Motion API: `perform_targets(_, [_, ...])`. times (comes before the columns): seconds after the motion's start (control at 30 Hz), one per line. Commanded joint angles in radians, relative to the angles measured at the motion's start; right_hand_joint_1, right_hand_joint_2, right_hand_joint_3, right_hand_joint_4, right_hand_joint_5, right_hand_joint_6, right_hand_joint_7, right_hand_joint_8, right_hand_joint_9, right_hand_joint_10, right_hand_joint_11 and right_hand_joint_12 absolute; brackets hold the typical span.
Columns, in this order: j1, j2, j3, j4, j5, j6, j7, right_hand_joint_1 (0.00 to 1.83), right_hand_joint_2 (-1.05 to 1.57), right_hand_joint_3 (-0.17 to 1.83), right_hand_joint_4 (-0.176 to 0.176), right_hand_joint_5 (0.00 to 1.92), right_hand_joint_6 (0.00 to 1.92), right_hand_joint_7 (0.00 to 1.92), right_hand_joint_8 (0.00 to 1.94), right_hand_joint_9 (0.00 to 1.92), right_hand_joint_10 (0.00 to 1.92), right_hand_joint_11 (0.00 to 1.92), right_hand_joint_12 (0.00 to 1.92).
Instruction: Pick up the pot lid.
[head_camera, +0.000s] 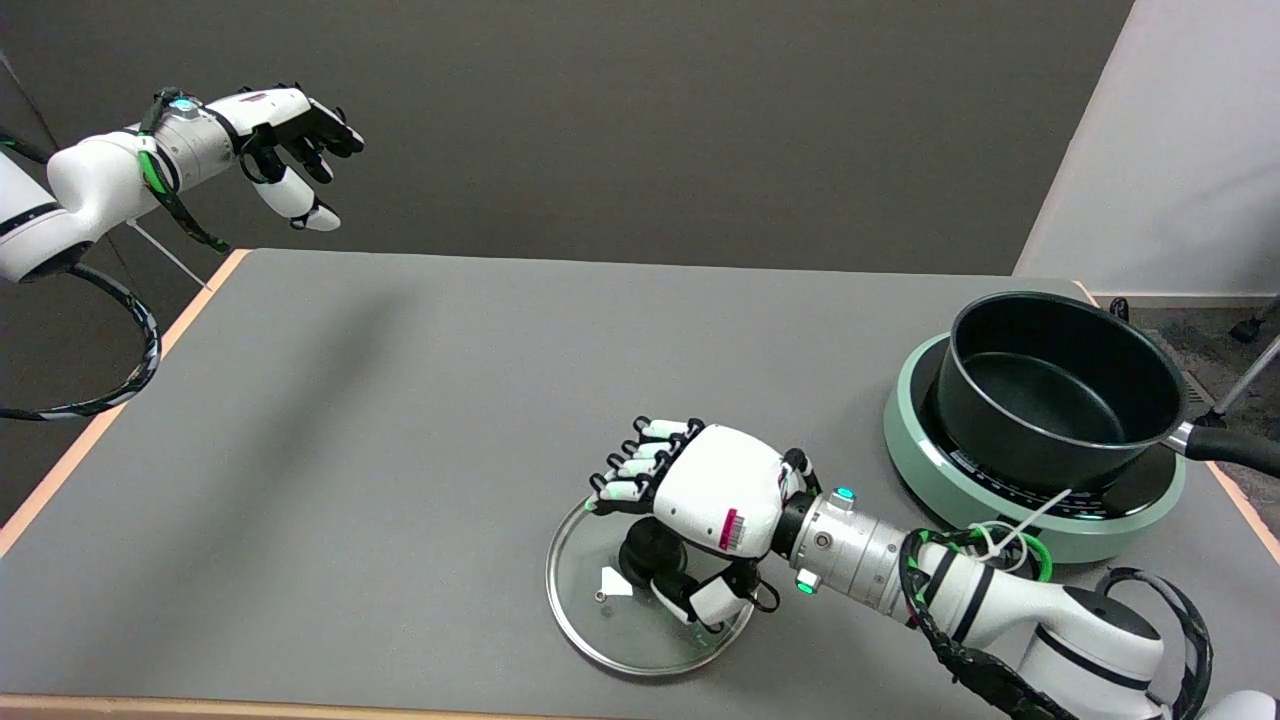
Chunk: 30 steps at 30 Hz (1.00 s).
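Observation:
The glass pot lid with a metal rim lies flat on the grey table near its front edge. Its black knob stands at the lid's centre. My right hand hovers over the lid, back facing up. Its fingers curl down on the far side of the knob, and the thumb reaches along the knob's near right side. The knob sits between them with gaps showing, so the hand holds nothing. Part of the lid is hidden under the palm.
A black saucepan with a long handle stands on a green round cooker at the right. The idle left hand hangs in the air at the upper left. The table's front edge runs just below the lid.

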Motion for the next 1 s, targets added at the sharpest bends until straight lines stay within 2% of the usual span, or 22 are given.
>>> perform_targets(0.03, [0.0,0.021,0.021,-0.002,-0.046,-0.043,0.021,0.9,0.57,1.01,0.04,0.58,0.33,0.61,0.2,0.59,0.48,0.38,0.89])
perform_targets(0.17, [-0.002,0.018,0.014,-0.002,-0.041,-0.043,0.021,0.93,0.56,0.99,0.043,0.6,0.33,0.62,0.2,0.61,0.46,0.38,0.9])
perform_targets(0.83, [-0.034,-0.003,0.01,-0.002,-0.033,-0.006,0.021,0.89,0.58,1.0,0.04,0.59,0.37,0.65,0.21,0.61,0.5,0.39,0.89])
perform_targets(0.9, [-0.026,-0.003,0.01,-0.003,-0.033,-0.005,0.023,0.95,0.57,0.96,0.045,0.62,0.34,0.66,0.21,0.63,0.46,0.38,0.9])
perform_targets(1.0, [-0.001,-0.002,0.001,-0.005,-0.033,-0.005,0.043,0.95,0.58,0.95,0.056,0.64,0.37,0.68,0.21,0.64,0.47,0.39,0.9])
